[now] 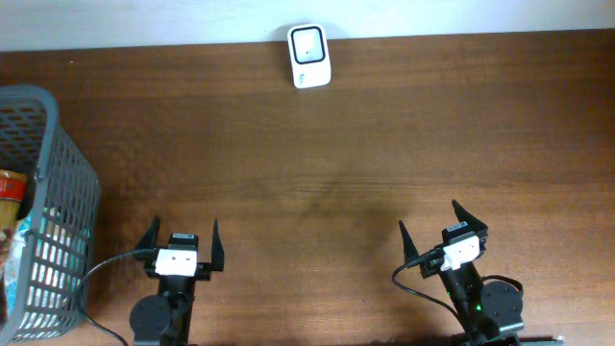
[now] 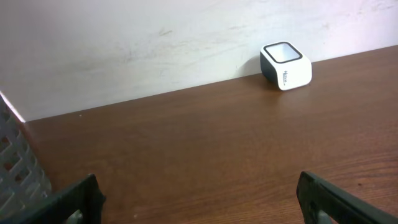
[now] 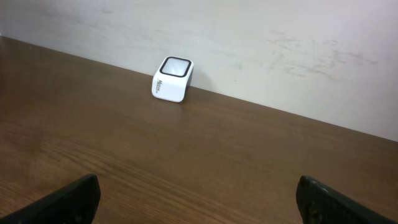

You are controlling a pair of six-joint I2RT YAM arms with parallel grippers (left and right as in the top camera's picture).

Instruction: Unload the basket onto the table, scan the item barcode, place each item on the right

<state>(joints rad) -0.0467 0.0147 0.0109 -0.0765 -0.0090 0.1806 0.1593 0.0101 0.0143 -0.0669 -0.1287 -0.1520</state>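
Item to scan: a packaged good (image 1: 9,185), half-hidden in the grey basket (image 1: 67,183) at the left edge of the counter (image 1: 317,163), probably light, best pinched across its narrow sides; scanner (image 1: 309,56) by the far wall; left gripper (image 1: 183,235) and right gripper (image 1: 430,219) both spread wide, empty.

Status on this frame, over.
Both open, empty: left tool, right tool. Untouched item in basket; scanner at far edge. Nothing in the way.
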